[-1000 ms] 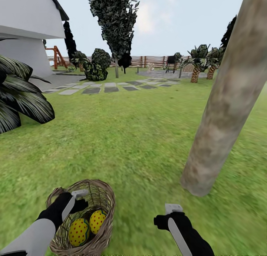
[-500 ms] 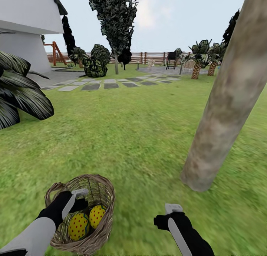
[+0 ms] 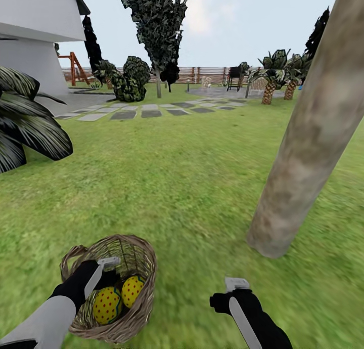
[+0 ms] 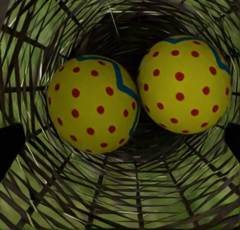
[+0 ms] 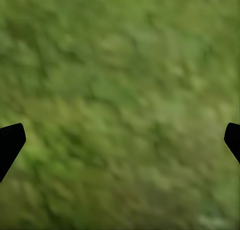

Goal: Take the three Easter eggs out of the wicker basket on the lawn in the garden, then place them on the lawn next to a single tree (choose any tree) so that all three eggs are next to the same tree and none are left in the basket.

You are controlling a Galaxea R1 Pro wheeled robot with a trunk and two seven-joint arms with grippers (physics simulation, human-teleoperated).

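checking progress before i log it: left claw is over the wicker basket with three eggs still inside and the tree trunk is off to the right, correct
Not quite. The wicker basket holds two eggs, not three: one egg and a second egg lie side by side in the left wrist view, and the head view shows the same pair. The rest stands: the left claw is over the basket and the tree trunk rises to the right.

Pale grey forearms, black wrists, white-tipped left pincer, right pincer
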